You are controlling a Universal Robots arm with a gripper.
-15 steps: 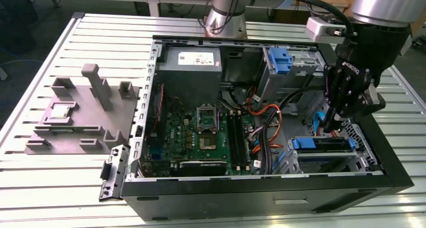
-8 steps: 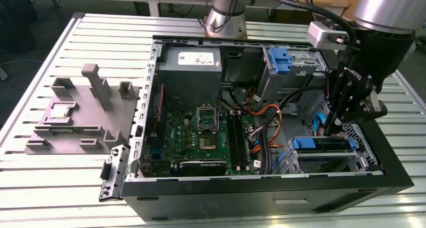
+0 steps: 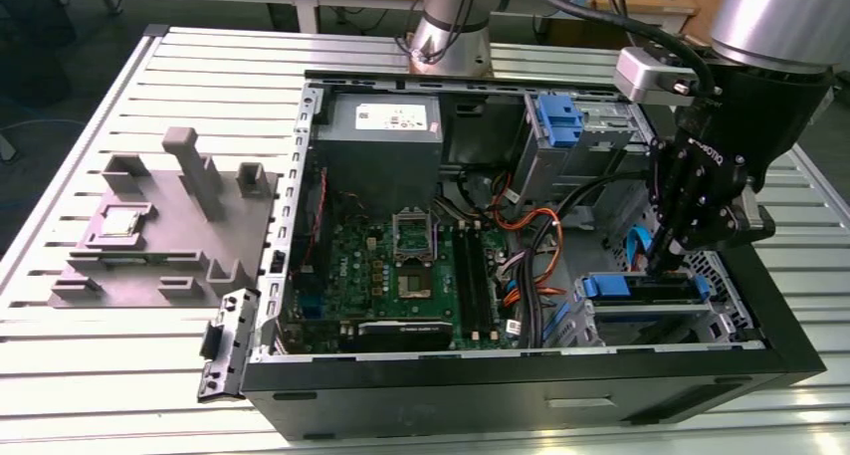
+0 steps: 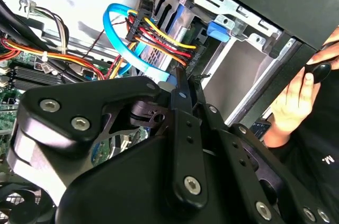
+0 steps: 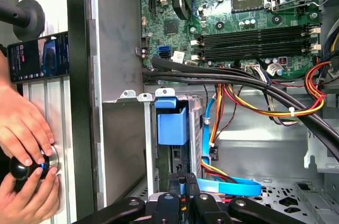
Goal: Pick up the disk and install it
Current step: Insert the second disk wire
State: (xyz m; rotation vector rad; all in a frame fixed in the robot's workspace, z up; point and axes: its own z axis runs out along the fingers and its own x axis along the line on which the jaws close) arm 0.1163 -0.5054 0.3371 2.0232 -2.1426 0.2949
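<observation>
Black case: open computer tower (image 3: pixel 531 380) lying on its side on a slatted metal surface (image 3: pixel 119 375), motherboard (image 3: pixel 398 266) exposed
Gripper: black gripper (image 3: pixel 668 261) lowered into the drive bay at the exterior view's right end of the case; seen in the first wrist view (image 5: pixel 183 181) right at the near end of the disk
Jaws: drawn almost together, close against the disk's near end; firm hold on it cannot be told
Disk: disk (image 5: pixel 177 152) seated on edge in the metal drive cage (image 5: pixel 151 144), blue carrier tab (image 5: pixel 172 123) at its top; in the exterior view the blue carrier (image 3: pixel 608 286) just below the gripper
Cables: light blue data cable (image 5: pixel 228 187) and red, yellow and black power wires (image 4: pixel 159 36) just beside the disk; thick black cable bundle (image 5: pixel 228 78) running across above the cage
Power supply: grey metal box with a white label (image 3: pixel 385 126) at the far end of the case
Grey fixture: moulded grey block with upright posts (image 3: pixel 159 226) on the surface, beside the case on the exterior view's left
Hands: person's hands (image 5: pixel 24 128) on a black knob (image 5: pixel 24 166) outside the case wall, beside a phone (image 5: pixel 39 54)
</observation>
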